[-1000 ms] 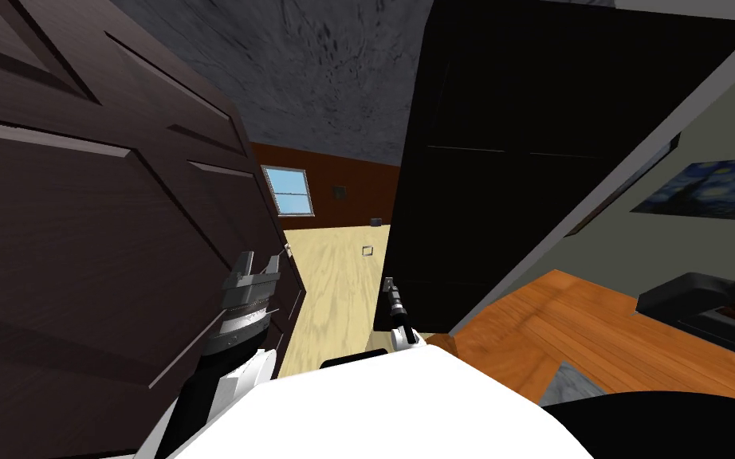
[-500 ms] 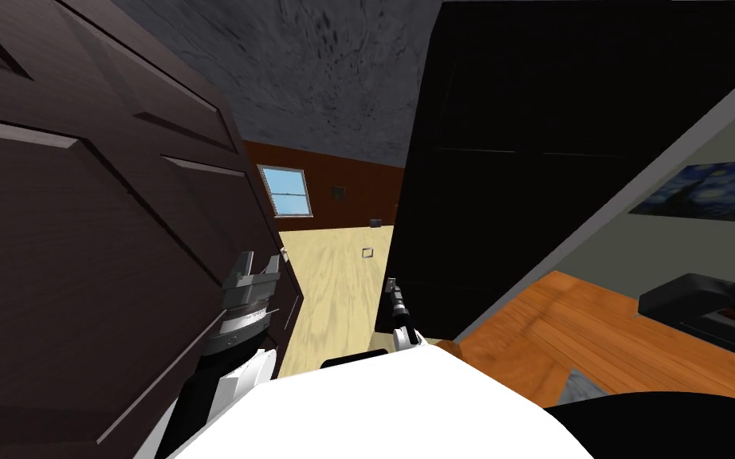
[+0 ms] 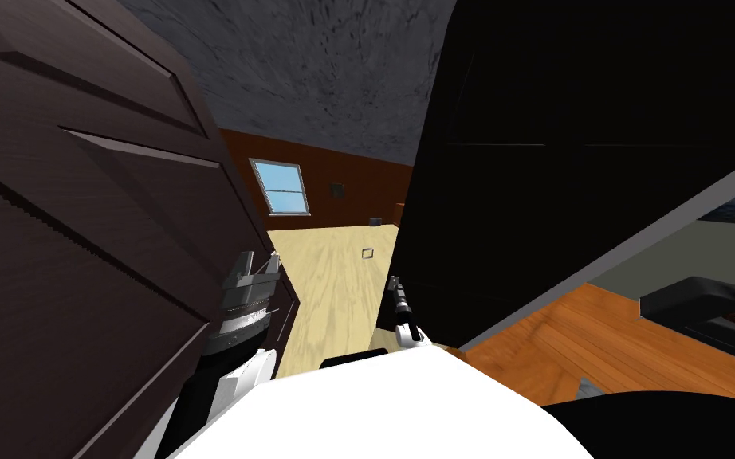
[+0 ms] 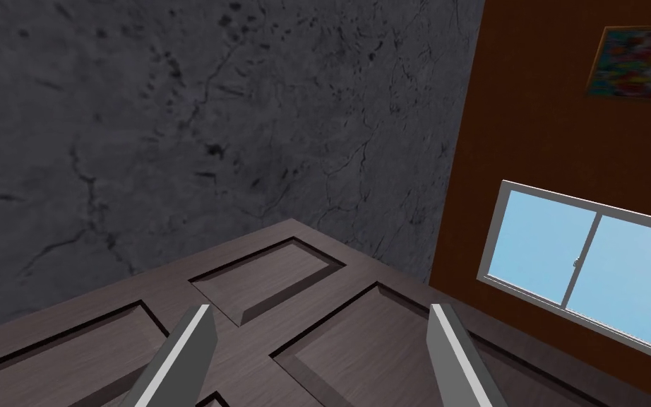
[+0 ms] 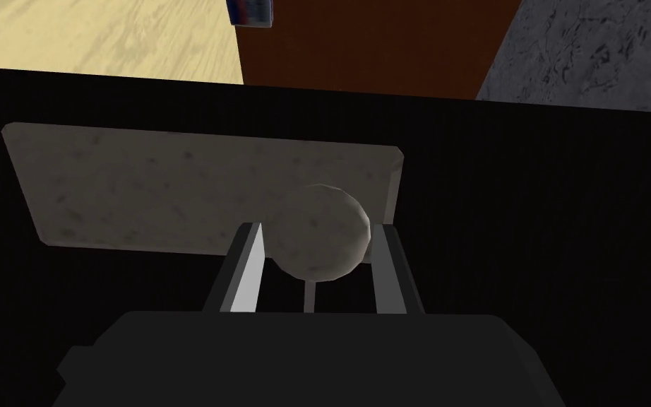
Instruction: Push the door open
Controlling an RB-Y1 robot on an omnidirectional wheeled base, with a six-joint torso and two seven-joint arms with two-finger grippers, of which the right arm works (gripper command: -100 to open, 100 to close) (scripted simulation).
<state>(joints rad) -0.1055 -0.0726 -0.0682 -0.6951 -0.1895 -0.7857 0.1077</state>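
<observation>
View swung as I advanced | right end effector [image 5: 317, 229] clamps knob [image 5: 320, 240] of black door [image 3: 517, 199]; left end effector [image 3: 259, 261] wide beside brown door [image 3: 79, 239] | risk: knob slipping free mid-swing.

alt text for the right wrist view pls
The right gripper is shut on a round grey knob, its fingers pressing both sides. The knob sits on a speckled grey plate on a black door.
</observation>
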